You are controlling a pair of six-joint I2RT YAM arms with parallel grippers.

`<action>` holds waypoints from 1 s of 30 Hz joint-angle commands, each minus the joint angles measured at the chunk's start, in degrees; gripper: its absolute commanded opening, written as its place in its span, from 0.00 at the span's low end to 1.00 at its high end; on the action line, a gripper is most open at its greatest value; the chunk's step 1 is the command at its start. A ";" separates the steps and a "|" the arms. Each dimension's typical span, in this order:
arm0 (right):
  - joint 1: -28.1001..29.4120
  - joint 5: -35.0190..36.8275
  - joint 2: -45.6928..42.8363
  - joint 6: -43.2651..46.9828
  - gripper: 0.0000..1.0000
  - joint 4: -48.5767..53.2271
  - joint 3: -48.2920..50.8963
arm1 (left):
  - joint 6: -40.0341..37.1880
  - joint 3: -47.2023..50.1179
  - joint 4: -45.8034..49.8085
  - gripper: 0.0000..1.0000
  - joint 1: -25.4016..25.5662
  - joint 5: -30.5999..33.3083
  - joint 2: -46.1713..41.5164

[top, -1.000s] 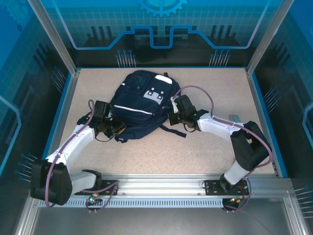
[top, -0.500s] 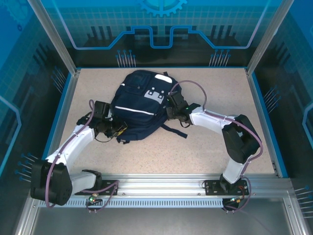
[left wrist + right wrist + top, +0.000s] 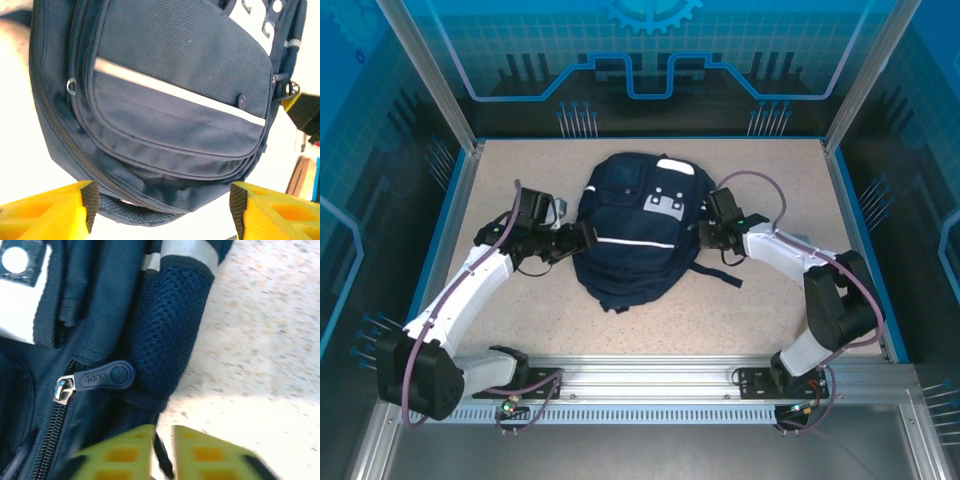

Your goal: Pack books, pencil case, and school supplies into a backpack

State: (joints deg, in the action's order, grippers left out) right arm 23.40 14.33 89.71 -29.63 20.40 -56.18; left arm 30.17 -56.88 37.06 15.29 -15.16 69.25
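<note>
Locate the backpack (image 3: 635,225) in the middle of the table (image 3: 770,310), nearer the far edge than the near edge. Its long axis runs from the far edge toward the near edge, with the lower end swung slightly toward the left edge and the front pocket facing up. The two arms flank the bag across its short axis. The left gripper (image 3: 582,236) sits just beside the bag's left flank with its jaws spread wide and closed on nothing; in the left wrist view the bag's side fills the space ahead of the fingers. The right gripper (image 3: 705,232) sits against the right flank with its jaws only narrowly apart. A thin dark strap (image 3: 162,460) lies in that gap without filling it, so treat it as not clamped. In the right wrist view, note the zipper pull (image 3: 102,377) just ahead of the fingers and slightly to one side, beside the mesh side pocket (image 3: 167,340). The zip below it appears closed. Judge the right arm the nearer one for opening the bag.
</note>
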 commanded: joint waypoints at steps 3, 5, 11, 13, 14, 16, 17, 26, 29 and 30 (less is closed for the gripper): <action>-2.23 -2.92 -7.57 -2.92 0.65 4.45 1.36 | -9.44 -6.14 1.29 0.77 8.78 5.32 4.72; -3.53 -5.01 -9.87 -3.99 0.75 5.20 1.13 | -11.68 -8.43 0.77 0.80 12.11 7.41 7.12; -9.39 -15.05 -12.70 -6.90 0.79 6.98 0.35 | -18.11 -15.06 -0.21 0.85 20.35 13.04 15.05; -10.81 -16.99 -12.97 -7.75 0.79 7.66 0.30 | -20.26 -17.72 0.56 0.86 23.49 15.00 18.23; -11.53 -17.94 -12.98 -8.11 0.79 7.87 0.40 | -21.68 -19.19 1.19 0.86 25.38 17.41 20.00; -12.56 -19.21 -12.90 -8.88 0.79 7.99 0.69 | -23.61 -22.07 3.19 0.86 28.33 21.74 23.55; -12.96 -19.75 -12.90 -9.19 0.79 8.07 0.94 | -24.38 -23.71 4.66 0.86 29.48 23.73 25.58; -14.19 -20.92 -12.67 -10.71 0.78 8.32 2.34 | -30.21 -31.78 10.05 0.84 35.53 32.39 37.62; -14.33 -20.98 -12.65 -10.97 0.78 8.49 2.50 | -31.17 -33.21 10.66 0.84 35.85 33.80 40.03; -14.33 -21.08 -12.71 -10.98 0.78 8.56 2.57 | -31.38 -33.57 10.80 0.84 35.87 34.52 40.60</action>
State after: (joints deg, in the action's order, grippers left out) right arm 9.96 -5.26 77.56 -39.70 27.29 -54.35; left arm 1.39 -87.88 44.86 50.87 15.29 108.38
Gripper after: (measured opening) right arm 0.784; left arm 0.840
